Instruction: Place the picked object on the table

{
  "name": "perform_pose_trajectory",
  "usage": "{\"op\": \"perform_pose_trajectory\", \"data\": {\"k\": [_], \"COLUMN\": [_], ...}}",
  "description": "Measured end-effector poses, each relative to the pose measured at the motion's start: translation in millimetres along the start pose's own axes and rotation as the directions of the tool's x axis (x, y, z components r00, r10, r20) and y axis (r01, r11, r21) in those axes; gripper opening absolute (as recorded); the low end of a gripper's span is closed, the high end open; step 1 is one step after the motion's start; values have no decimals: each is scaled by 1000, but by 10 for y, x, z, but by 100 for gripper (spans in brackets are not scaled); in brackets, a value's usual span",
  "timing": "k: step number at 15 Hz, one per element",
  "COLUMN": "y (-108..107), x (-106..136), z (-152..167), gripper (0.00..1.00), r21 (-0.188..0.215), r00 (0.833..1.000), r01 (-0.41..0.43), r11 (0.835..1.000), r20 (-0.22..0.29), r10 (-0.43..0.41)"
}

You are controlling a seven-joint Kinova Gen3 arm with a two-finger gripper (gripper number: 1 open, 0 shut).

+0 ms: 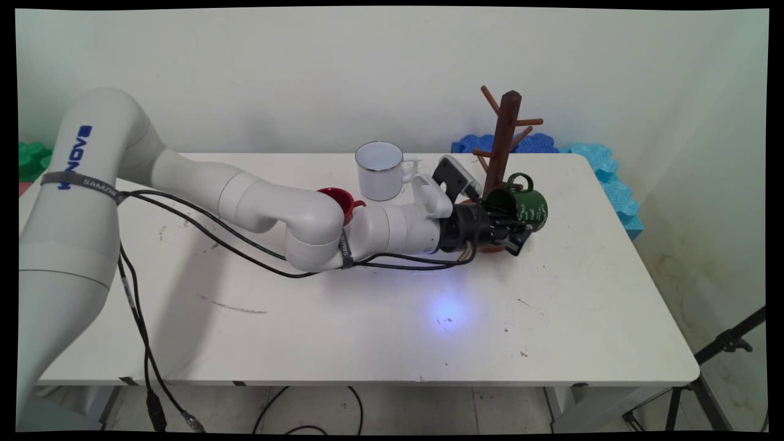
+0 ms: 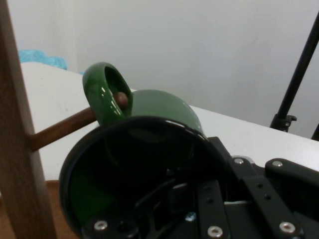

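Note:
A dark green mug (image 1: 530, 207) is held tilted on its side against a brown wooden mug tree (image 1: 506, 135). In the hand view the mug's (image 2: 164, 107) handle ring is looped over the tip of a low peg (image 2: 65, 127) that sticks out from the tree's trunk (image 2: 15, 149). My gripper (image 1: 510, 230) reaches in from the left, level with the table, and is shut on the mug's rim. One finger is inside the mug's mouth and the other is outside its wall; my gripper (image 2: 204, 186) fills the lower right of the hand view.
A white enamel mug (image 1: 380, 171) stands behind my wrist, and a small red cup (image 1: 340, 199) is partly hidden by the forearm. Blue foam mats (image 1: 612, 184) line the table's far right edge. A black tripod (image 1: 723, 349) stands on the floor at the right.

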Motion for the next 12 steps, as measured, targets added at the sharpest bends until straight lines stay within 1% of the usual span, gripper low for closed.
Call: {"op": "perform_pose_trajectory", "data": {"k": [8, 12], "y": [163, 237], "x": [165, 296], "z": [-186, -397], "gripper": [0, 0], "r21": [-46, -73], "r00": [1000, 1000], "r01": [1, 9], "r11": [999, 997], "r20": [-16, -12], "r10": [-2, -10]}}
